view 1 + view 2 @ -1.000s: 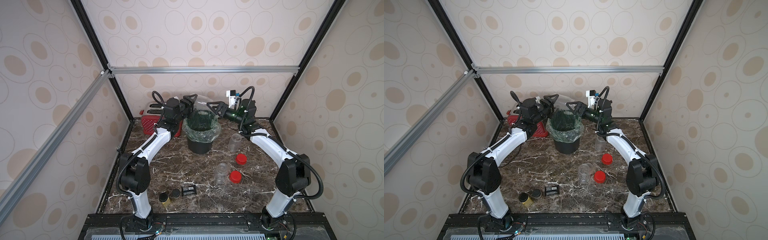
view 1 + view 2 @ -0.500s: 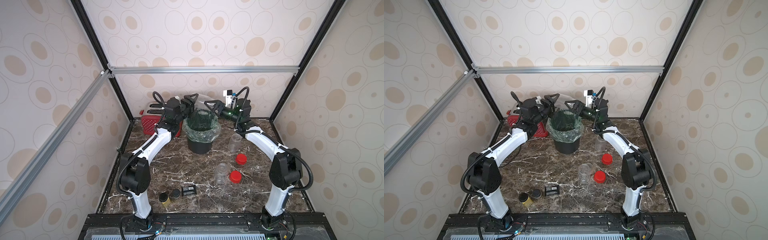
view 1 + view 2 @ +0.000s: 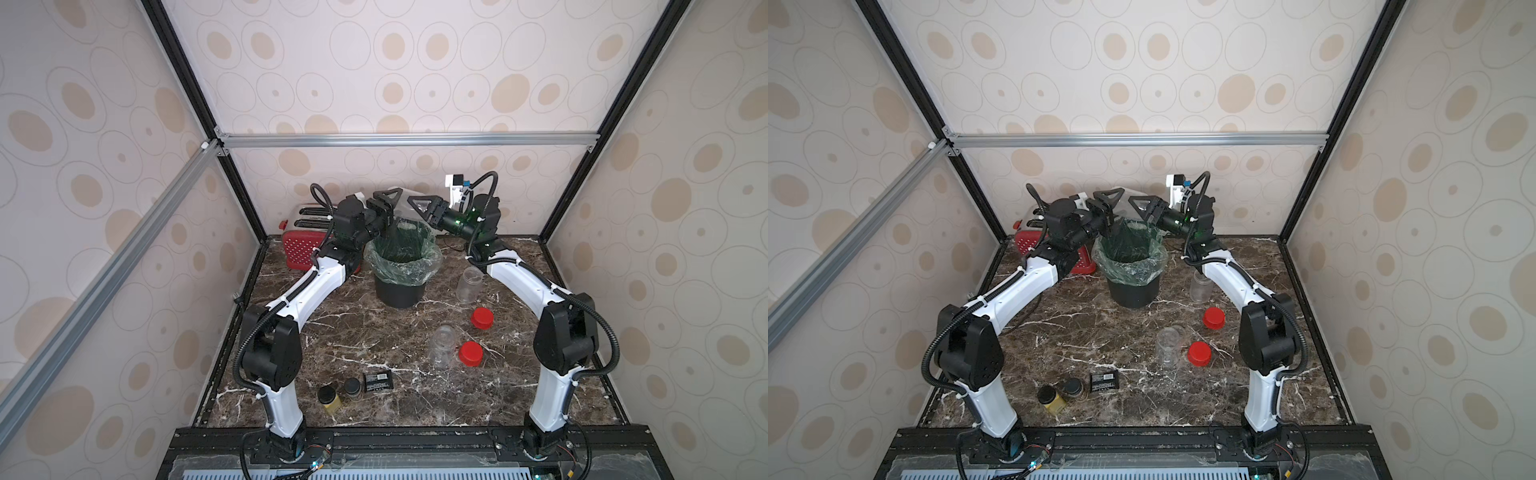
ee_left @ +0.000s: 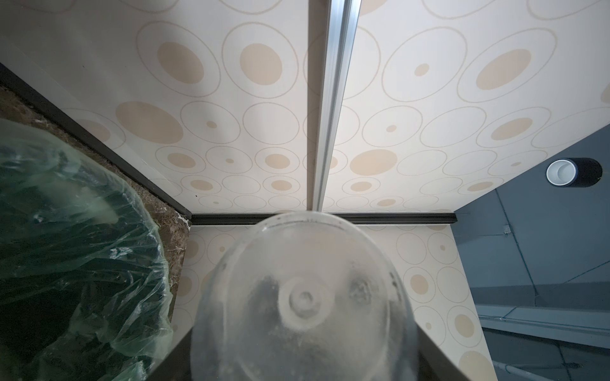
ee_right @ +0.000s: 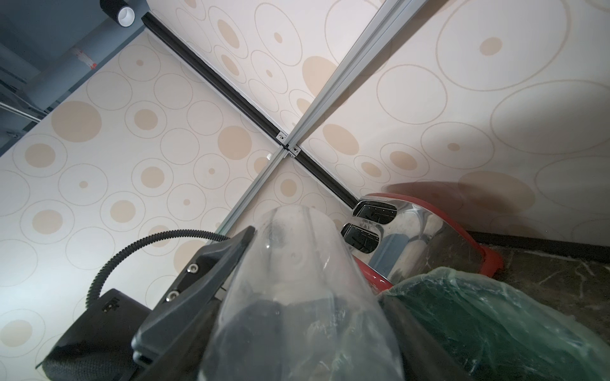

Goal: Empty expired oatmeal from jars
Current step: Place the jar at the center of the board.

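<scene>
Left gripper (image 3: 386, 207): clamped on held jar (image 4: 303, 297), above bin (image 3: 398, 289).
Right gripper (image 3: 420, 206): at the held jar, above bin; grip cannot be told.
Open jars (image 3: 468, 284): two, standing right of bin.

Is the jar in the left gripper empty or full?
Empty, it seems: the jar shows only a dusty film on its clear base, nothing else inside.

Marble table (image 3: 353, 332), lined bin (image 3: 397, 293), red toaster (image 3: 301, 249), two clear jars (image 3: 468, 284) (image 3: 442, 347), two red lids (image 3: 482, 318) (image 3: 470, 353)
</scene>
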Available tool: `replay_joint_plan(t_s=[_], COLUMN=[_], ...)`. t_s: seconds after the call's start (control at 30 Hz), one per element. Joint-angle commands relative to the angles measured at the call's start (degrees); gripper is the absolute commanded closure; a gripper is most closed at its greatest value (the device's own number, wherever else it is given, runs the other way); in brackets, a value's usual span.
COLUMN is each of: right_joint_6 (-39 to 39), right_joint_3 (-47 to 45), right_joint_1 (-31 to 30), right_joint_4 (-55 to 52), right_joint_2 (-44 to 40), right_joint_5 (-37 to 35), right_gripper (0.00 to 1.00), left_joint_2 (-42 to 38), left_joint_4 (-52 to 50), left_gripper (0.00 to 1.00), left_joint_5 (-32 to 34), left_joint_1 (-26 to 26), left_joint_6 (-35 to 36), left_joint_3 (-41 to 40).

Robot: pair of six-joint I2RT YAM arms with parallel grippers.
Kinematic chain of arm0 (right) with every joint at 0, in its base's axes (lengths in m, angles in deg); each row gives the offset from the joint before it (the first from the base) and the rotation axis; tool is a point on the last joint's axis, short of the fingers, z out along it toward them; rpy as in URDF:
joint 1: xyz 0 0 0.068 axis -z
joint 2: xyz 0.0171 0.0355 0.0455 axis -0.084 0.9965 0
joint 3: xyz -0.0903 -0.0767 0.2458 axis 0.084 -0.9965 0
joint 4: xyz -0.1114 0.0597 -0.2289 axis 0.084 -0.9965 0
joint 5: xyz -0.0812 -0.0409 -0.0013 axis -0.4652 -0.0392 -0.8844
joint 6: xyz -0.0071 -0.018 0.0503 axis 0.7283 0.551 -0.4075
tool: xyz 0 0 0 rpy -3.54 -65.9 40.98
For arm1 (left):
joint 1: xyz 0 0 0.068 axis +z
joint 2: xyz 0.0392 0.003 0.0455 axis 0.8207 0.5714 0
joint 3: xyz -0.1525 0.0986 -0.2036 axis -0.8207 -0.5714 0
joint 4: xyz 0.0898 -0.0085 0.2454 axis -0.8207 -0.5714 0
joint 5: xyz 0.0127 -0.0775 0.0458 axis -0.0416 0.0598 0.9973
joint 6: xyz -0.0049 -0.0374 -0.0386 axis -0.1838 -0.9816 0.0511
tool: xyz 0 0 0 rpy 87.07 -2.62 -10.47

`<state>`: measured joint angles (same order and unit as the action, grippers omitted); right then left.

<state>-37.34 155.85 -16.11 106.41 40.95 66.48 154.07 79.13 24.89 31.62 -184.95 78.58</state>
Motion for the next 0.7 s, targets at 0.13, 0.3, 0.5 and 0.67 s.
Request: replay_joint_plan(t_s=[0.13,0.3,0.5,0.67], right_joint_6=[-0.41,8.04,26.91,41.34], right_joint_3=[1.99,6.04,5.23,0.93], right_joint_1=[-0.19,-0.07,-1.96,-10.11], right_joint_4=[-0.27,-14.63,-45.22,-65.25], right_joint_2=[-1.18,-4.01,-13.82,-24.19], right_joint_5=[1.91,6.39,-1.16,-17.84], right_gripper=[0.45,0.47,0.47,0.46], left_joint_2=[-2.63,-7.93,-18.22,-25.52], left_joint_4=[-2.40,-11.37,-26.21,-33.29], left_gripper=[0.08,0.01,0.01,0.01], left_joint_5=[0.81,2.71,7.21,10.28], left_joint_1=[-0.33,0.54,3.64,3.67], left_joint_6=[7.23,20.87,38.12,48.60], left_joint_3=[2.87,1.54,-3.64,-9.78])
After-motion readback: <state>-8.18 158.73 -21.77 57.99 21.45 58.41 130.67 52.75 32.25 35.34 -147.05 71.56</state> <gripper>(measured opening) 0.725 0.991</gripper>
